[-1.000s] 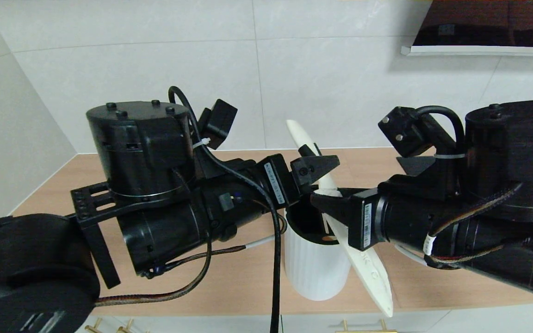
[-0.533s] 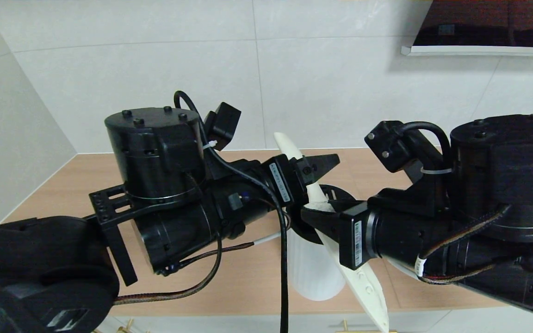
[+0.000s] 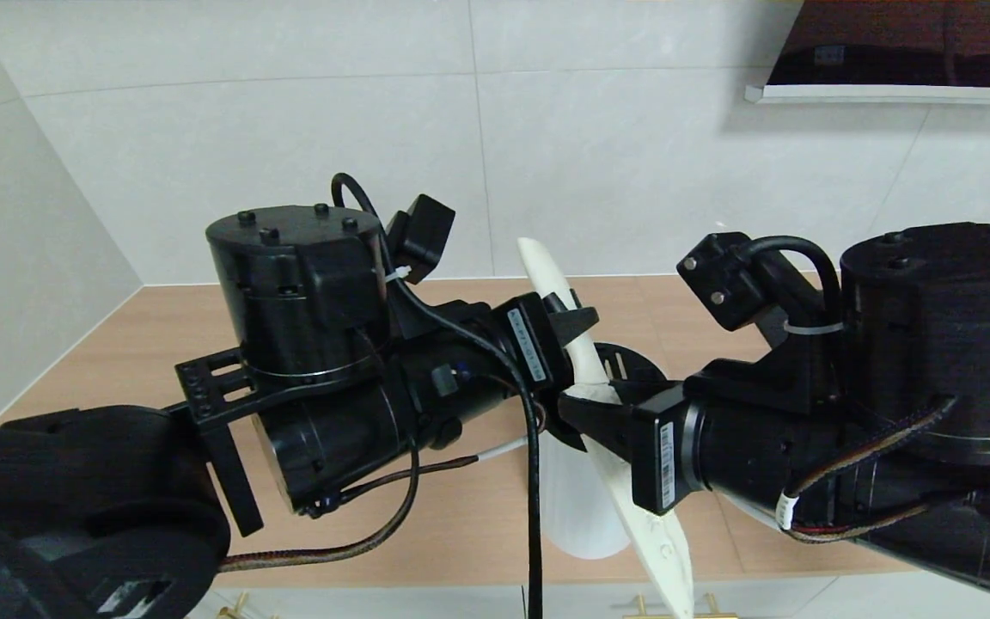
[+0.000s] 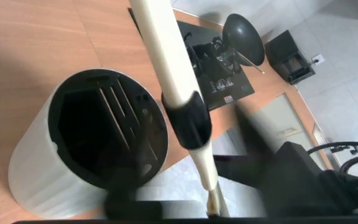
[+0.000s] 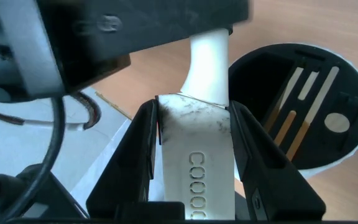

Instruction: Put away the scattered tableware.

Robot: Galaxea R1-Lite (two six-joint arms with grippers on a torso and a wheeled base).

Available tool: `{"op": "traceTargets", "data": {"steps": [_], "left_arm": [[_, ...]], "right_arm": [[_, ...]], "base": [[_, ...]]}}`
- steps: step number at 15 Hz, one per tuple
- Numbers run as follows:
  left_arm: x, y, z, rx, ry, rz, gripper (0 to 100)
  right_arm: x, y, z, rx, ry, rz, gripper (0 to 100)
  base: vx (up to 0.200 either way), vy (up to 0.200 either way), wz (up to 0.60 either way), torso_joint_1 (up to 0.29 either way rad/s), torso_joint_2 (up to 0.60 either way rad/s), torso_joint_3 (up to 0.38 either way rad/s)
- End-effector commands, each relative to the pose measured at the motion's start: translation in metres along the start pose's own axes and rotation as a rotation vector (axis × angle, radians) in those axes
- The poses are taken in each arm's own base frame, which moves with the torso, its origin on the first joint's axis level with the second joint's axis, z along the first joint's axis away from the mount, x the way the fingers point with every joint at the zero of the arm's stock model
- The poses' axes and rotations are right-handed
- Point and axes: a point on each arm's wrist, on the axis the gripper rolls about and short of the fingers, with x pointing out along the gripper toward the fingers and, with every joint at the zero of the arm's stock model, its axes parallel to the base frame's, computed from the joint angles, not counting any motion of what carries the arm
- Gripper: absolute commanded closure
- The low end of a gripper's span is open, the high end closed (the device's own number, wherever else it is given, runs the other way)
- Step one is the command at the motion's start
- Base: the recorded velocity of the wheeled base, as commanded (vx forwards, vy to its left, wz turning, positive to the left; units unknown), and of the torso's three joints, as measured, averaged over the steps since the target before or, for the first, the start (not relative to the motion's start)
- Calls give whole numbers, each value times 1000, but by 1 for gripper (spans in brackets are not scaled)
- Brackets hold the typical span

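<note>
A white knife (image 3: 656, 535) hangs tilted over a white ribbed utensil holder (image 3: 577, 516) on the wooden counter. My right gripper (image 3: 591, 402) is shut on its wide blade (image 5: 196, 158), just above the holder's rim (image 5: 303, 45). My left gripper (image 3: 577, 331) is closing on the round handle (image 4: 160, 56) higher up, with one finger (image 4: 189, 119) wrapped across it. The holder's black inside (image 4: 92, 143) has long narrow slots and holes. The two arms hide most of the holder in the head view.
The wooden counter (image 3: 160, 344) runs back to a white tiled wall (image 3: 546, 146), with a side wall on the left. A dark cabinet (image 3: 899, 52) hangs at the upper right. Brass drawer pulls (image 3: 675, 609) mark the counter's front edge.
The right gripper and the knife have shifted left, the left gripper right, and all are lower over the holder. The left gripper's fingers have drawn in around the handle.
</note>
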Motion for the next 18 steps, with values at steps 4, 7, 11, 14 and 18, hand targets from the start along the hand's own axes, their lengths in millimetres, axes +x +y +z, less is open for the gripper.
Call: {"op": "traceTargets", "data": {"steps": [4,7,11,14,18], "left_arm": [[2,1,-1,-1,-1,10,100],[-2,-1,2,0,-18,9,100],[-7,-7,7,37,-75,30,100],[-20,-16,17,41,-112,2,100],[-51,-31,36,118,-168,-34,100]], "right_arm": [[-2,0,1,0,-7,4,100],[-2,1,2,4,-20,6,0],[-3,1,3,8,-24,7,0],[-15,0,11,12,-61,17,0],[-60,-16,38,34,-201,0,0]], "base": [[0,0,0,0,0,0],[0,0,0,0,0,0],[0,0,0,0,0,0],[0,0,0,0,0,0],[0,0,0,0,0,0]]}}
